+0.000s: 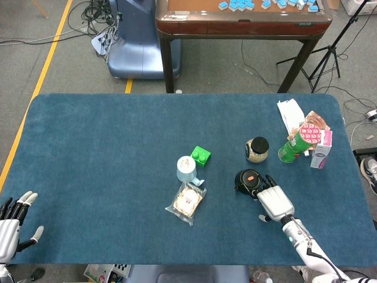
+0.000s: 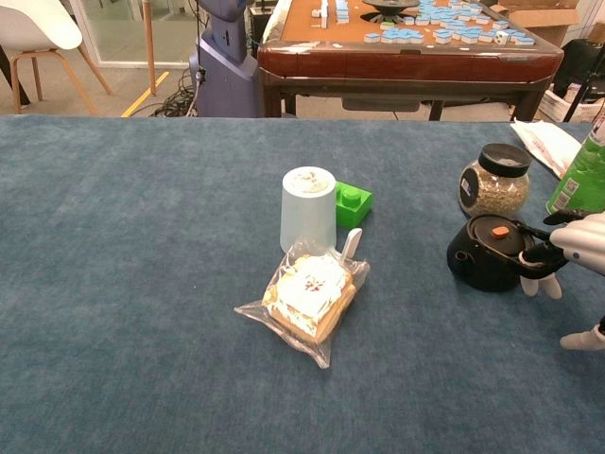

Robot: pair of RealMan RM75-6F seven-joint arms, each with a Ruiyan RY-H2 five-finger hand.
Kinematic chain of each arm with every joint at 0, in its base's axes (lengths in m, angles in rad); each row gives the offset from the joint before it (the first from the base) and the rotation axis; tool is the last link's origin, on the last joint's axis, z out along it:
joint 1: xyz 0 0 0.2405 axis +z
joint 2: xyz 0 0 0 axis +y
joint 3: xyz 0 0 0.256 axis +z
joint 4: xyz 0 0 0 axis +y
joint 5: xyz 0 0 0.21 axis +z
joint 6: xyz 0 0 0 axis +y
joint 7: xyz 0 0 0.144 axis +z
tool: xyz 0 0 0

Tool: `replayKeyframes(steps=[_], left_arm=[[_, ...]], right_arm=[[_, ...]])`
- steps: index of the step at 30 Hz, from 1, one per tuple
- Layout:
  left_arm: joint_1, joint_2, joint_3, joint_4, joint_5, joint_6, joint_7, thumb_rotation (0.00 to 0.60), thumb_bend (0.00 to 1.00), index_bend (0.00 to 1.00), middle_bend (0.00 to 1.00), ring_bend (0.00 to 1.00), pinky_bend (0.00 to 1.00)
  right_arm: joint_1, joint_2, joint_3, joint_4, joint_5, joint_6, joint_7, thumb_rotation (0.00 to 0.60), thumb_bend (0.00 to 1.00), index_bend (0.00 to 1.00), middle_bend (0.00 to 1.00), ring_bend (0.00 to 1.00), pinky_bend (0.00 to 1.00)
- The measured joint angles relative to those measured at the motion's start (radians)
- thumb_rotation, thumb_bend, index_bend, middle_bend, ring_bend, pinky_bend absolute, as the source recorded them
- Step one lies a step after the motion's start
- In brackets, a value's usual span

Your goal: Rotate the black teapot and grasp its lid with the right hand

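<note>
my left hand [image 1: 13, 219] hovers at the table's near left corner, fingers spread, holding nothing. right of centre sits the black teapot [image 2: 485, 253], lid [image 2: 498, 232] on. my right hand [image 2: 579, 248] touches its side, fingertips pressing; i judge i'm mid-rotation, and next must lift onto the lid.

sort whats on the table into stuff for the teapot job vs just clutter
For the job: black teapot, its lid, right hand.

Lying about: pale cup, green block, bagged snack, grain jar, green can.
</note>
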Motion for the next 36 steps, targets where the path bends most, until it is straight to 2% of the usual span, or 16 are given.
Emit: replayKeyframes(steps=[4,11,20,26,36], left_arm=[[-0.001,-0.001,0.001,0.002,0.0,-0.003,0.0,0.6,0.29,0.11,0.08,0.1,0.01],[0.0,0.001,-0.001,0.0,-0.002,-0.001,0.001,0.6,0.29,0.11,0.07,0.1,0.01],[-0.001,0.002,-0.001,-0.002,-0.006,-0.007,-0.001,0.6,0.29,0.11,0.08,0.1,0.01],[-0.005,0.002,-0.002,-0.005,-0.008,-0.015,-0.003,0.6,0.29,0.11,0.07,0.1,0.01],[-0.007,0.009,-0.001,-0.024,-0.004,-0.014,0.014,0.6,0.29,0.11,0.08,0.1,0.01]], right_arm=[[0.002,-0.003,-0.001,0.005,0.004,-0.002,-0.004,0.6,0.07,0.49,0.52,0.36,0.04],[0.015,-0.017,0.02,0.021,0.008,-0.003,0.01,0.6,0.07,0.72,0.71,0.58,0.04],[0.034,-0.028,0.053,0.041,0.006,-0.004,0.049,0.6,0.07,0.87,0.88,0.75,0.04],[0.043,-0.03,0.074,0.066,0.005,-0.005,0.106,0.6,0.06,0.96,0.95,0.82,0.04],[0.062,-0.028,0.099,0.104,0.0,-0.024,0.179,0.6,0.0,0.99,0.98,0.84,0.06]])
